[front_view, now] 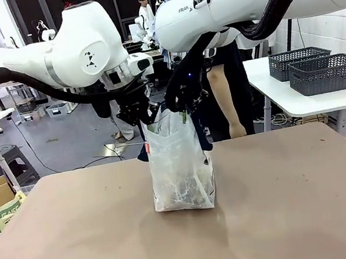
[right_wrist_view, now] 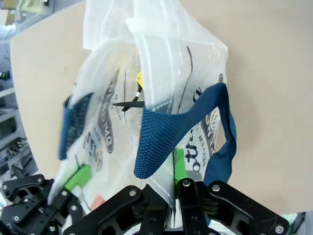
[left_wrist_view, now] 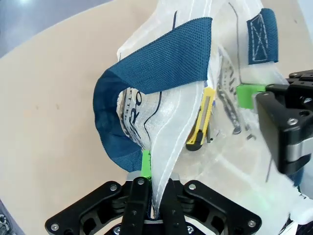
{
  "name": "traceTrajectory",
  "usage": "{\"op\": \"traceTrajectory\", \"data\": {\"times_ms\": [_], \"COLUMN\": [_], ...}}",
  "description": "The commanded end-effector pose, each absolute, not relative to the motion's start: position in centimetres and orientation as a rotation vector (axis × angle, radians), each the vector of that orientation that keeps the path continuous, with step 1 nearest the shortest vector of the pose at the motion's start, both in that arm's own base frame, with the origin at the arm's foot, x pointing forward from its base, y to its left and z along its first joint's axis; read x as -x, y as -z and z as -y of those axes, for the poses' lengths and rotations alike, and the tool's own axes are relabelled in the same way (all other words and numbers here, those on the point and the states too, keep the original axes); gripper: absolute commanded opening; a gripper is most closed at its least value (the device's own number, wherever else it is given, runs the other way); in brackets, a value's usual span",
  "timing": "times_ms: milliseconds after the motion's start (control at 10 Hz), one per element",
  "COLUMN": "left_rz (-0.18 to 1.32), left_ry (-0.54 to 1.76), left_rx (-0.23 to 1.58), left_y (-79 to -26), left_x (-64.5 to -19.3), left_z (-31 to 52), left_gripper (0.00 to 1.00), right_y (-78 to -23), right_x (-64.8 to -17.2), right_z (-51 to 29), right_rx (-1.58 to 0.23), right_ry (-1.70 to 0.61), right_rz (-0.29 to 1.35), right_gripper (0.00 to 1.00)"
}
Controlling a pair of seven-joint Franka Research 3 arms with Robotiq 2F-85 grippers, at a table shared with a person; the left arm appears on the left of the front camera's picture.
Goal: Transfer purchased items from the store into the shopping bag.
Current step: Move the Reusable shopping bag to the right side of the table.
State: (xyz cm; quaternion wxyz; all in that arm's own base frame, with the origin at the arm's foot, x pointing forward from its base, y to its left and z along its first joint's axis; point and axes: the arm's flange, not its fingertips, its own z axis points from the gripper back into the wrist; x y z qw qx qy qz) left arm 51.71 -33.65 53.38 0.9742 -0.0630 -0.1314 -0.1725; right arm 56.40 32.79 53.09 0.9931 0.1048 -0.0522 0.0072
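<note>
The shopping bag (front_view: 180, 167) stands upright near the middle of the tan surface (front_view: 288, 203), its base resting there and its mouth held up between the two arms; the left fingers (front_view: 140, 117) are pressed together on the bag's top edge at its left side, and the right fingers (front_view: 182, 106) are pressed together on the top edge at its right side, so each pair pinches a fold of the thin plastic; in the left wrist view the left fingers (left_wrist_view: 146, 169) clamp the whitish rim with a green pad against it, a navy handle (left_wrist_view: 156, 63) loops just beside them, and the right fingers (left_wrist_view: 252, 95) show at the far rim across the open mouth; inside the bag a yellow utility knife (left_wrist_view: 199, 122) lies against the wall, with a thin grey metal thing beside it that I cannot make out; in the right wrist view the right fingers (right_wrist_view: 177, 169) close on the rim just below the other navy handle (right_wrist_view: 161, 132), dark lettering (right_wrist_view: 105, 122) runs across the plastic, and the left fingers (right_wrist_view: 78, 177) show at the lower left by the opposite rim; a person (front_view: 225, 89) in dark clothes stands at the far side of the surface, behind the bag; to the right, two dark grey lattice baskets (front_view: 320, 68) sit on a second, white surface (front_view: 286, 103).
</note>
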Motion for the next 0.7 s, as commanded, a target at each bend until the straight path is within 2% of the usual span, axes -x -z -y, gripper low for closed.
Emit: {"op": "traceTrajectory", "data": {"times_ms": [0, 400, 500, 600], "left_rz": [0.273, 0.312, 0.270, 0.270], "left_ry": [0.354, 0.344, 0.365, 0.365], "left_rx": [0.140, 0.245, 0.158, 0.158], "left_y": [-53.58, -53.53, -52.87, -52.87], "left_x": [-52.48, -52.57, -52.49, -52.49], "left_z": [35.15, 35.52, 35.63, 35.63], "left_gripper": [0.00, 0.00, 0.00, 0.00], "right_y": [-53.31, -53.02, -52.59, -52.59], "right_x": [-57.14, -57.66, -57.15, -57.15], "right_z": [-33.86, -34.31, -33.75, -33.75], "right_rx": [-0.237, -0.261, -0.226, -0.226], "right_ry": [0.045, 0.058, 0.029, 0.029], "right_rz": [0.076, 0.080, 0.089, 0.089], "right_gripper": [0.00, 0.00, 0.00, 0.00]}}
